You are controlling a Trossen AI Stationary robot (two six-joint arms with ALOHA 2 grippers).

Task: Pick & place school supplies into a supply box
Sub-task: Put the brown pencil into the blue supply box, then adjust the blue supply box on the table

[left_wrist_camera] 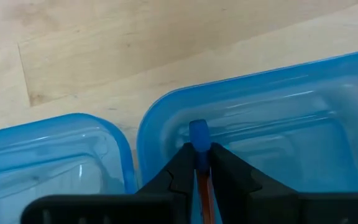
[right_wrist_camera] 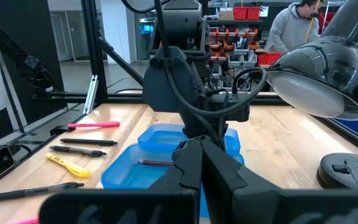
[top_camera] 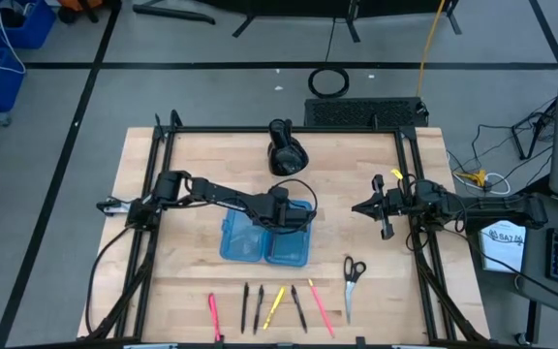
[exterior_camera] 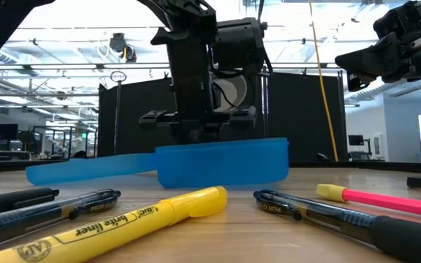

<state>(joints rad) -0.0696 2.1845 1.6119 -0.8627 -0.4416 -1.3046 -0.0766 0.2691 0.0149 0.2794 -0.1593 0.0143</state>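
The translucent blue supply box point(top_camera: 264, 237) lies open on the table's middle, its two halves side by side. My left gripper point(top_camera: 287, 215) hangs over the far end of its right half point(left_wrist_camera: 272, 118), slightly open around a thin pen with a blue end point(left_wrist_camera: 197, 134). The other half is empty. Several pens, a yellow highlighter point(top_camera: 275, 305) and a pink pencil point(top_camera: 320, 308) lie in a row by the near edge, with the scissors point(top_camera: 353, 279) to their right. My right gripper point(top_camera: 371, 206) is shut and empty, raised right of the box. My left gripper has the pen between its two fingers point(left_wrist_camera: 182, 171), coming from above and pointing down into the box's right half. The pen's blue end point(left_wrist_camera: 197, 138) sticks out past the fingertips and its reddish shaft point(left_wrist_camera: 203, 186) runs back between them. The pen lies on the box's floor.
A black lumpy object point(top_camera: 284, 150) stands on the table behind the box and shows large in the right wrist view point(right_wrist_camera: 319, 74). Black frame rails point(top_camera: 153, 194) run along the table's left and right sides. A person point(right_wrist_camera: 291, 25) stands far off in the room.
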